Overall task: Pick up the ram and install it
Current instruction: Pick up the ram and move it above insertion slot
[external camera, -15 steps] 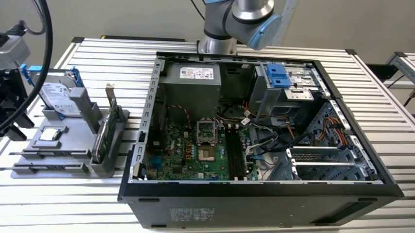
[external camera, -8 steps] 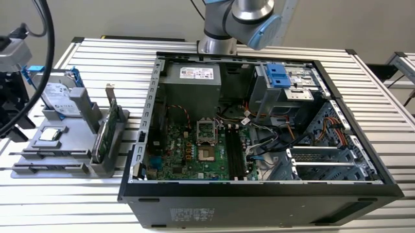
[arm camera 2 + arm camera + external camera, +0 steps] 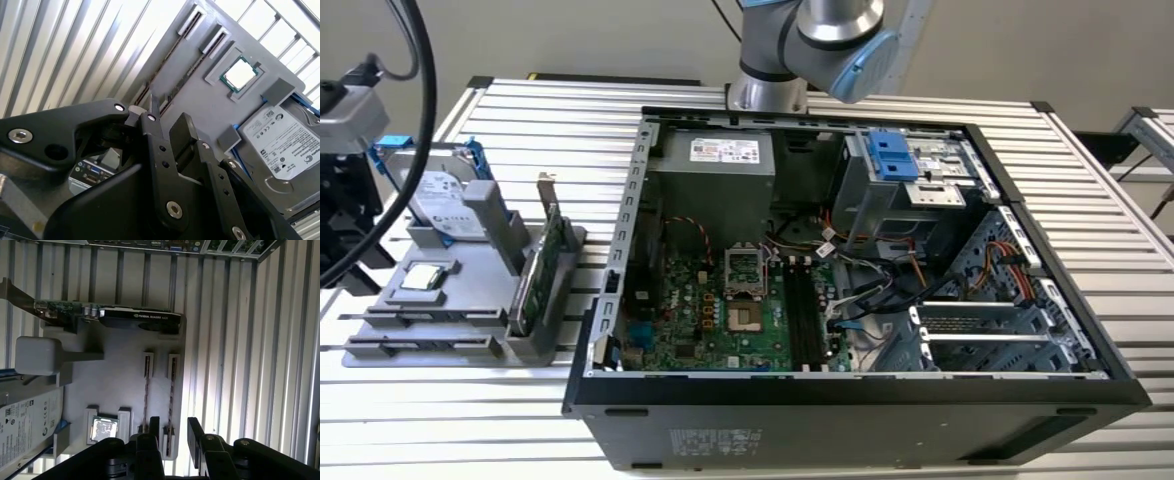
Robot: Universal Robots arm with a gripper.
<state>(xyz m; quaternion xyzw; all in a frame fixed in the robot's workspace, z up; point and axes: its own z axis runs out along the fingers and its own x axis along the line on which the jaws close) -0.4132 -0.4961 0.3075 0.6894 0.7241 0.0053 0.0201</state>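
Two ram sticks stand on edge in parallel slots of a grey holder plate (image 3: 120,385). In the first wrist view they show as thin dark strips, one ram stick (image 3: 172,390) beside the other (image 3: 146,390). My gripper (image 3: 174,429) hangs above the plate's end, open, with nothing between its black fingers (image 3: 154,426). The first stick runs into the gap between them. The second wrist view shows the same open gripper (image 3: 167,115) over the sticks (image 3: 170,75). In the exterior view the holder (image 3: 420,330) lies at the left, beside the arm's wrist (image 3: 347,120).
On the same plate sit a processor chip (image 3: 104,430), a green card with a metal bracket (image 3: 107,316) and a silver hard drive (image 3: 282,137). The open computer case (image 3: 854,250), its memory slots (image 3: 803,310) beside the processor socket, lies on the slatted table (image 3: 520,100) to the exterior view's right.
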